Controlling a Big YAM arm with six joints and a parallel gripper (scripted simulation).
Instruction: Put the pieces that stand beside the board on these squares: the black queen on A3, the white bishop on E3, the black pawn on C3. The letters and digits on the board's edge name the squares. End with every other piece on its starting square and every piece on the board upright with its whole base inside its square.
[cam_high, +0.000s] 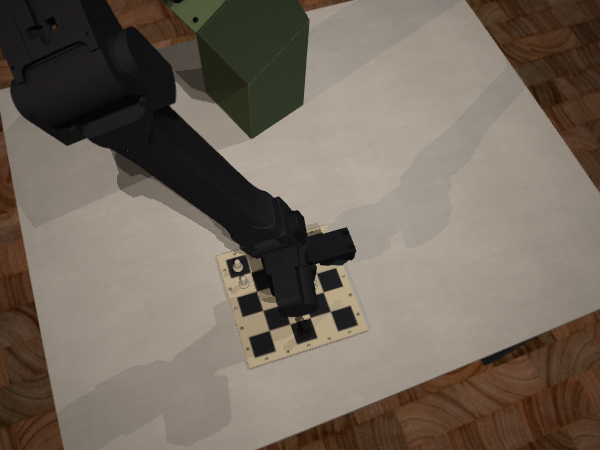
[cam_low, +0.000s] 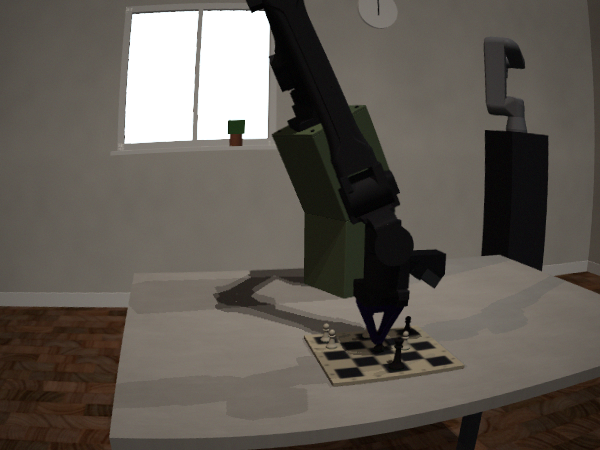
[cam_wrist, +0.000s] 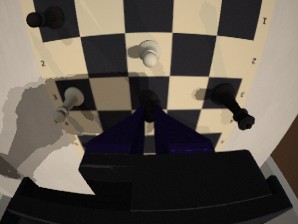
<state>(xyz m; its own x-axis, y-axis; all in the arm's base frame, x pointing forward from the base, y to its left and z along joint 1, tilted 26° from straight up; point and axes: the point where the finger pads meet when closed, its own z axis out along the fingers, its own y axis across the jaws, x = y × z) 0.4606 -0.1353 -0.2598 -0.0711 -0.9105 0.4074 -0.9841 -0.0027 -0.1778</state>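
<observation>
My gripper (cam_wrist: 149, 110) (cam_low: 378, 342) points down at the board's middle, shut on the black pawn (cam_wrist: 149, 97) (cam_low: 378, 347). The pawn is over C3, at or just above the surface; exact contact cannot be told. In the top view the arm hides it. The black queen (cam_high: 303, 328) (cam_low: 397, 358) (cam_wrist: 223, 93) stands upright on A3, its base inside the dark square. The white bishop (cam_wrist: 73, 95) stands upright on E3 in the wrist view. The board (cam_high: 250, 363) (cam_low: 336, 382) (cam_wrist: 260, 32) lies flat.
Two white pieces (cam_high: 237, 265) (cam_high: 243, 281) stand at the board's left corner. A white pawn (cam_wrist: 149, 55) (cam_low: 405, 341) stands on C2, close to my fingers. Another black piece (cam_wrist: 52, 18) (cam_low: 408, 325) stands on E1. A green block (cam_high: 252, 75) (cam_low: 327, 250) stands behind.
</observation>
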